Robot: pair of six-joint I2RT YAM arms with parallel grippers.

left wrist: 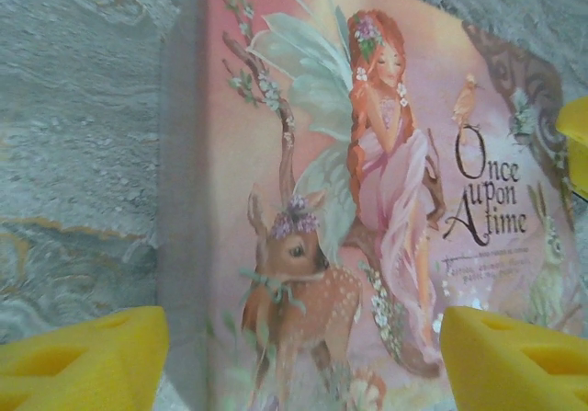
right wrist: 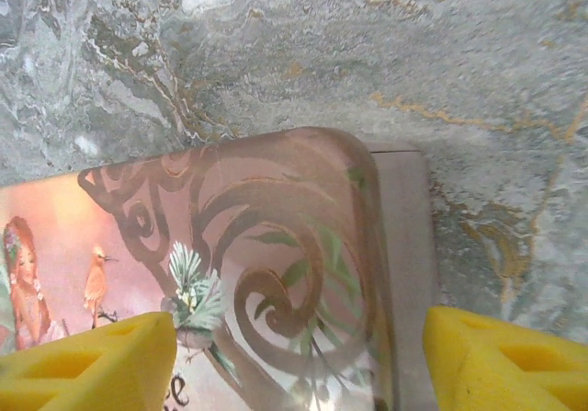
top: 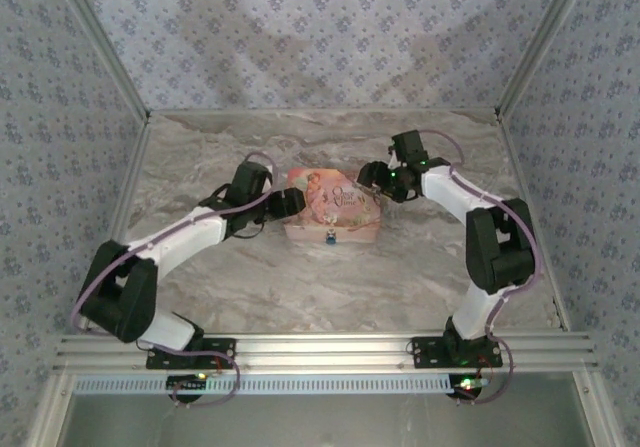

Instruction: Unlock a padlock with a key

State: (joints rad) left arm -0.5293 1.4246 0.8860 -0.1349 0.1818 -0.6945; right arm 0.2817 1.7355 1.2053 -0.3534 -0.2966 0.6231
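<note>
The padlock (top: 329,235) is a tiny dark piece with a blue part, hanging at the near edge of the pink storybook (top: 330,207). The key is out of view. My left gripper (top: 288,205) is at the book's left end. In the left wrist view it (left wrist: 303,356) is open, its yellow fingers (left wrist: 83,356) set wide above the spine and the deer on the cover (left wrist: 367,199). At the book's far right corner my right gripper (top: 372,180) is open too (right wrist: 299,360), its fingers (right wrist: 496,360) spread over the cover (right wrist: 257,245) with nothing between them.
The book lies mid-table on a grey marbled top (top: 250,287). Patterned walls (top: 320,37) close in the back and both sides. A yellow finger of the right gripper (left wrist: 574,144) shows at the right edge of the left wrist view.
</note>
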